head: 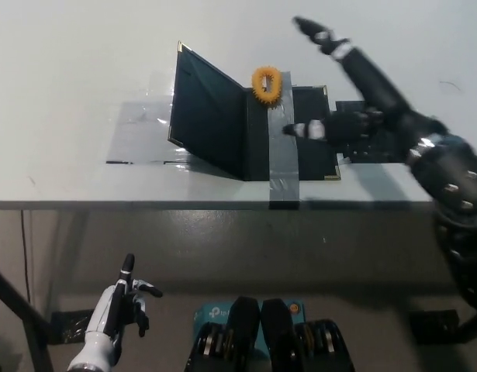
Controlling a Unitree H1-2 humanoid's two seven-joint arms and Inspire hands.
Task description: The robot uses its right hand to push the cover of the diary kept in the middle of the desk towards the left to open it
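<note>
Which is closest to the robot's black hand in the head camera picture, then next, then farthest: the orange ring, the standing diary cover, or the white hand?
From the right hand:
1. Orange ring, just left.
2. Diary cover, further left, standing.
3. Left hand, below the desk.

Dark diary (246, 128), cover upright (mid-desk)

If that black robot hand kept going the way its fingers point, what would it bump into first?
Probably nothing: the black right robot hand is raised and points up-left across the bare white desk, beyond the standing dark green diary cover and orange ring. Depth is uncertain.
</note>
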